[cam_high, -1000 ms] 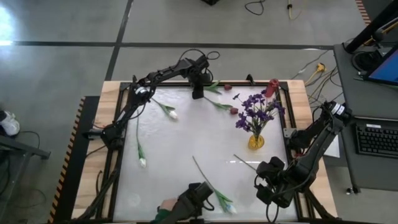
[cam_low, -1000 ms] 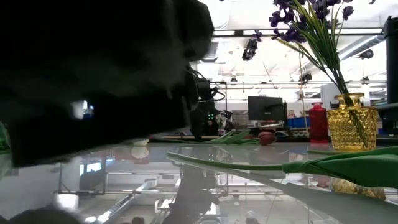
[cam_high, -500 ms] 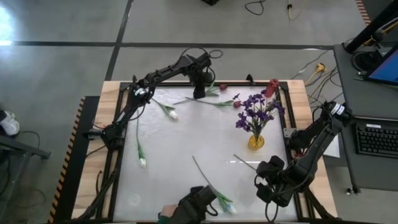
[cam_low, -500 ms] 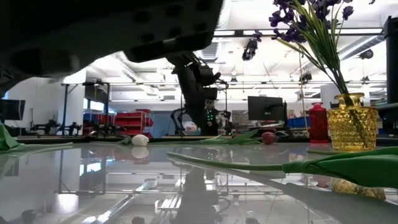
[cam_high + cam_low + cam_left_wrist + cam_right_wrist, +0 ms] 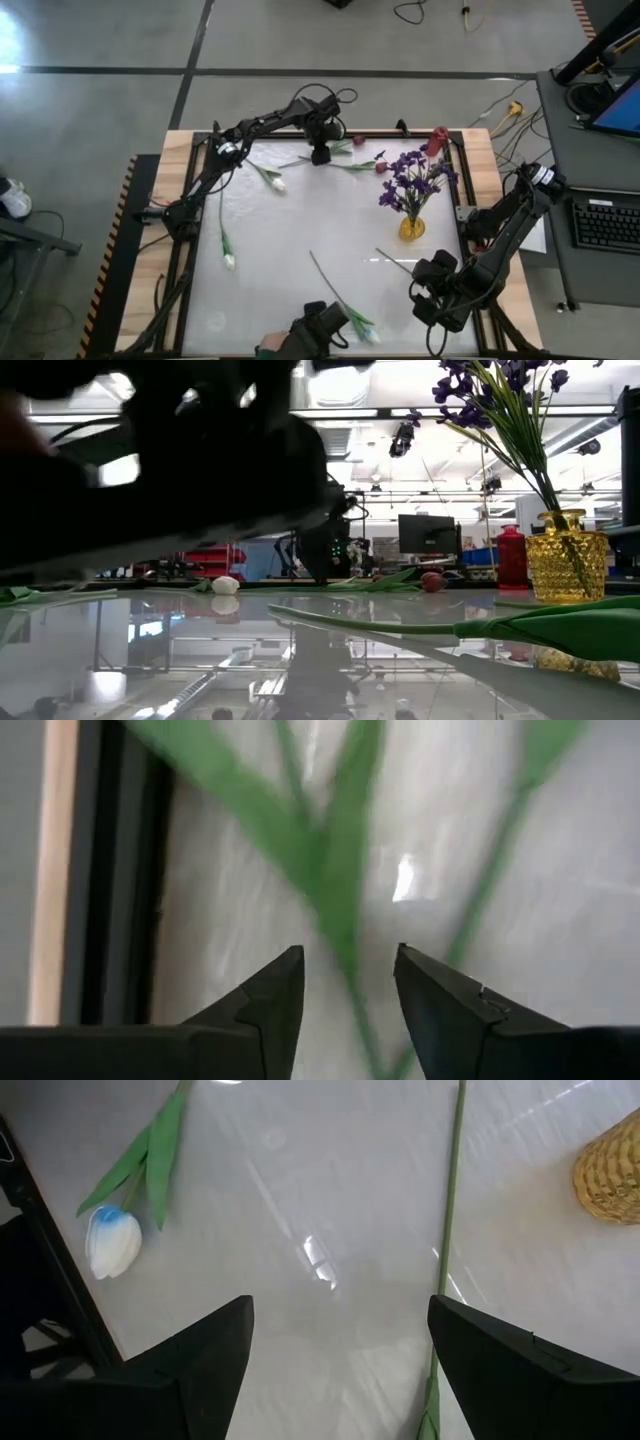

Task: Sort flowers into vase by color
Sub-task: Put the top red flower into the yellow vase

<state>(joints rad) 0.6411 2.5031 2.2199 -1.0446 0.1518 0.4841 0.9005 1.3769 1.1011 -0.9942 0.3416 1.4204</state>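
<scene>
My left gripper [image 5: 320, 155] [image 5: 348, 955] stands open at the table's far edge, pointing down over a dark red flower [image 5: 380, 167] whose stem [image 5: 330, 165] lies flat on the table. A green leaf [image 5: 330, 870] and the stem [image 5: 360, 1020] run between its fingers; I cannot tell whether they touch. Purple flowers [image 5: 410, 180] stand in a yellow vase [image 5: 411, 228]. White tulips [image 5: 270, 181] [image 5: 226, 248] [image 5: 352, 320] lie flat on the table. My right gripper [image 5: 440, 295] [image 5: 340, 1305] hangs open above the near right corner with nothing in it.
A red vase [image 5: 436, 140] and a second red bud [image 5: 358, 140] sit at the far edge. A person's bare hand [image 5: 315, 330] holding a black device reaches in at the near edge beside a white tulip and blocks much of the low view [image 5: 150, 460]. A loose green stem [image 5: 450, 1230] lies near the yellow vase.
The dark red flower has swung about on the table: its bud has shifted slightly toward the far edge and its stem end now reaches out toward the table's left, past my left gripper. The person's hand has stayed in about the same place at the near edge.
</scene>
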